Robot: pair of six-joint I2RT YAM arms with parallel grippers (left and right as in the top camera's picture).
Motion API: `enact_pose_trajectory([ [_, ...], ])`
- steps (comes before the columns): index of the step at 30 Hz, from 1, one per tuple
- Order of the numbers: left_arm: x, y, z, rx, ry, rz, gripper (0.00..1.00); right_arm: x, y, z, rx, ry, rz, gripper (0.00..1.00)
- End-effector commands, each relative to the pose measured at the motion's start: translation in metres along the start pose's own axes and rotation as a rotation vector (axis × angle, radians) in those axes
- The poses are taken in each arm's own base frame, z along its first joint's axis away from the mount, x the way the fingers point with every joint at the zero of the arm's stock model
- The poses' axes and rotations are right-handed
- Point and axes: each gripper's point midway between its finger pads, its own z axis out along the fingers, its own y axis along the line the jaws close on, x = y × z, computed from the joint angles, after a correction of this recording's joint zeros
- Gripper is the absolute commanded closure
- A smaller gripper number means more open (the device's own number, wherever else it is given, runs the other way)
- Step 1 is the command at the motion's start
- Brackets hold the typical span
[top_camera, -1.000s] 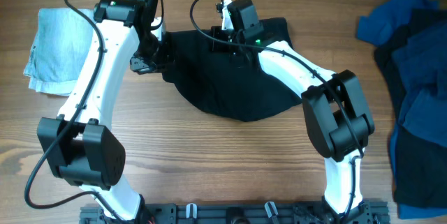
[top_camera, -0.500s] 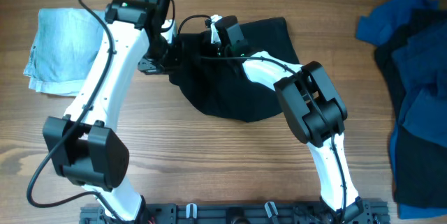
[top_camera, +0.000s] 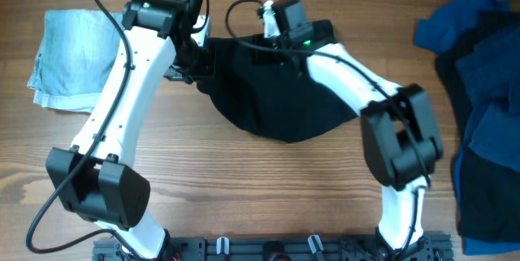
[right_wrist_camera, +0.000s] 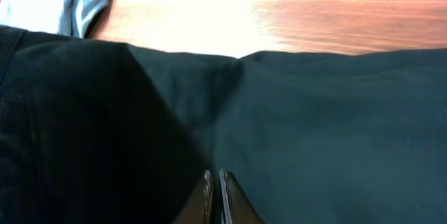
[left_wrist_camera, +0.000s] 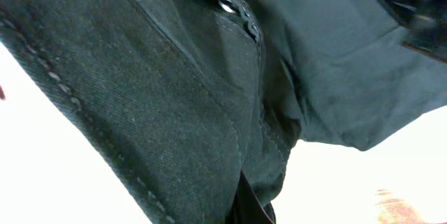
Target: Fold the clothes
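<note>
Inspector: Status: black shorts (top_camera: 276, 102) are partly lifted at the worktop's (top_camera: 244, 188) far middle. Left hand (top_camera: 193, 62) pinches their left corner, cloth bunched against it.
Operator: Right hand (right_wrist_camera: 215, 192)?
Inspector: Fingers pressed together over the upper edge; whether cloth is caught, cannot tell. Risk: with only one hand gripping, a further lift would likely twist the shorts.

Garments lying singly: 1 black cloth shorts (top_camera: 268, 106), 1 folded pale blue denim piece (top_camera: 69, 54). Heaps: 1 heap of royal-blue and navy cloth garments (top_camera: 487, 115) at the right edge; 2 colours show, but the number of pieces in it can't be told. Robot arms: 2, white with black joints, left arm (top_camera: 122, 106) and right arm (top_camera: 345, 74). Brown wooden desk (top_camera: 244, 188): 1.
</note>
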Motion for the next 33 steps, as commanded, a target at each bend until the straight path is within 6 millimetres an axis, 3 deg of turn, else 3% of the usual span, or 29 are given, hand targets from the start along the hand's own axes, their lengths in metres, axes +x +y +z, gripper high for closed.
enact_pose_trajectory([
  [1,-0.01,-0.009,-0.035,0.01,-0.102,0.086,0.96,0.022,-0.027,-0.014,0.09,0.104,0.107,0.96],
  [3,-0.011,-0.01,-0.037,0.012,-0.11,0.098,0.96,0.041,-0.048,-0.023,0.139,0.184,0.207,0.96],
  [8,-0.014,-0.018,-0.038,0.017,-0.126,0.146,0.96,0.066,-0.081,-0.044,0.212,0.296,0.309,0.96],
  [13,-0.01,-0.036,-0.037,0.016,-0.129,0.231,0.96,0.07,-0.124,-0.067,0.285,0.322,0.356,0.96],
  [17,-0.009,-0.057,-0.036,0.008,-0.152,0.31,0.96,0.075,-0.187,-0.101,0.463,0.329,0.381,0.96],
  [23,-0.014,-0.085,-0.036,0.036,-0.206,0.372,0.96,0.086,-0.24,-0.129,0.504,0.322,0.457,0.96],
  [29,-0.01,-0.115,-0.021,0.061,-0.192,0.436,0.96,0.118,-0.264,-0.124,0.502,0.352,0.433,0.96],
  [33,0.001,-0.142,-0.005,0.071,-0.162,0.504,0.96,0.117,-0.265,-0.122,0.496,0.342,0.424,0.96],
])
